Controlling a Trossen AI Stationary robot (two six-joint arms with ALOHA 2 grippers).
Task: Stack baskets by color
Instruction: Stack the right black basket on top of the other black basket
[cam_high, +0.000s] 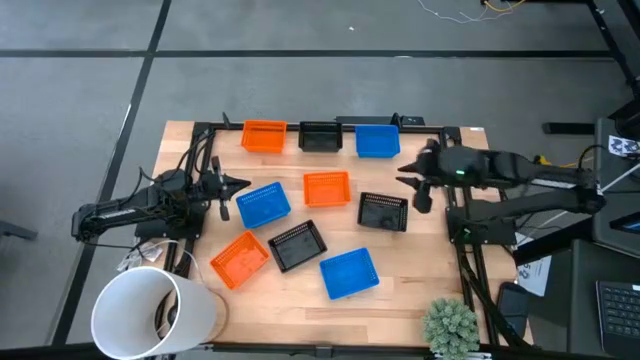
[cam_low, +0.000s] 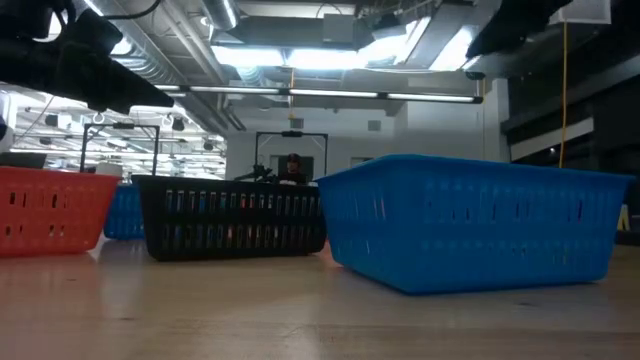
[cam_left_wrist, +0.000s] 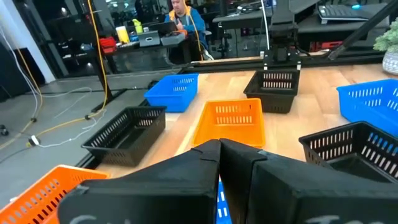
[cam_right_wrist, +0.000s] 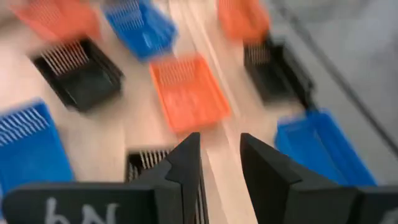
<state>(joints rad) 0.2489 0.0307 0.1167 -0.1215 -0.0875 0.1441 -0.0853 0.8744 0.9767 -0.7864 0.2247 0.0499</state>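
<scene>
Wooden table (cam_high: 400, 290) holds 9 scattered baskets (cam_high: 326, 188).

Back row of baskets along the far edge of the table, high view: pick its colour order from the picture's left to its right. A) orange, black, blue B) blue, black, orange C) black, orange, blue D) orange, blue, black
A: in the high view the orange basket lies leftmost in that row, the black basket in the middle, and the blue basket rightmost.
</scene>
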